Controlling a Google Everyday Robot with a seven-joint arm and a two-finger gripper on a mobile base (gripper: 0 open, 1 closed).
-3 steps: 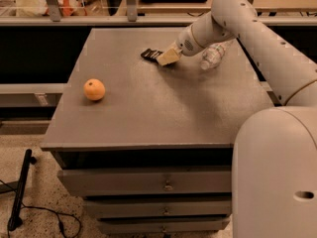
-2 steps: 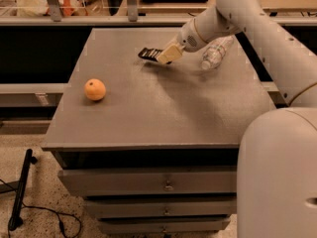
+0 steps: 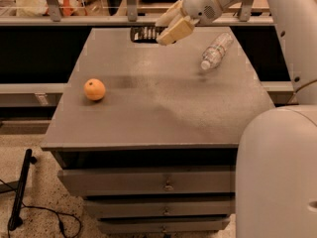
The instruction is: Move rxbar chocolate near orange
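Clamped on the rxbar chocolate [image 3: 142, 34] (lifted over the table's [image 3: 163, 118] far edge), the gripper [image 3: 160, 32] should set it down gently just beside the orange [image 3: 94, 89].

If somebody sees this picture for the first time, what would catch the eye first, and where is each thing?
The white arm's end effector draws the eye first: it is at the far edge of the table, shut on one end of the black rxbar chocolate. Next comes the bright orange, alone near the table's left side, well apart from the bar. A clear water bottle lies on its side at the far right.
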